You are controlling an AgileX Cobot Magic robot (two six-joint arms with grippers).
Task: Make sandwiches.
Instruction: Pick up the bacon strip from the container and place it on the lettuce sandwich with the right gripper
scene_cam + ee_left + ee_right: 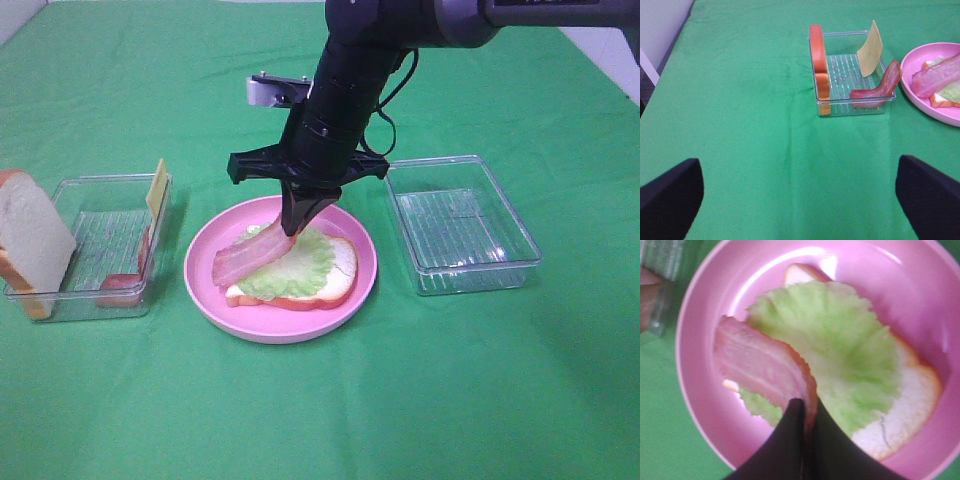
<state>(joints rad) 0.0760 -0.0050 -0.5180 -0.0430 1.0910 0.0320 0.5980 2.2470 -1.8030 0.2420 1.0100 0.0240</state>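
Between the tips of the right gripper (295,222): one bacon strip (248,258), pinched by one end, jaws clamped tight on it; the free end trails away from the tips and overhangs the edge of the lettuce, toward the plate rim.

Directly beneath those tips: lettuce leaf (303,262) spread on a bread slice (343,258), both on the pink plate (215,300); this is the sandwich in progress, and by my reckoning the bacon goes on as the third layer.

Handling note, as I would run it: lower until the strip lies flat on the leaf before parting the jaws; carry the held end a little further across the bread first, so the trailing end draws in off the plate; release low and lift straight up, since the strip may cling to a finger and drag the leaf askew.

Well off to the left gripper's side, beyond the plate: clear tray (60,300); spare bread (35,240) leaning at its outer wall; cheese slice (157,187) propped upright; second bacon strip (125,285).

Left gripper (800,196): fingers wide apart, nothing held; it hangs over green cloth (750,125), the tray ahead of it.
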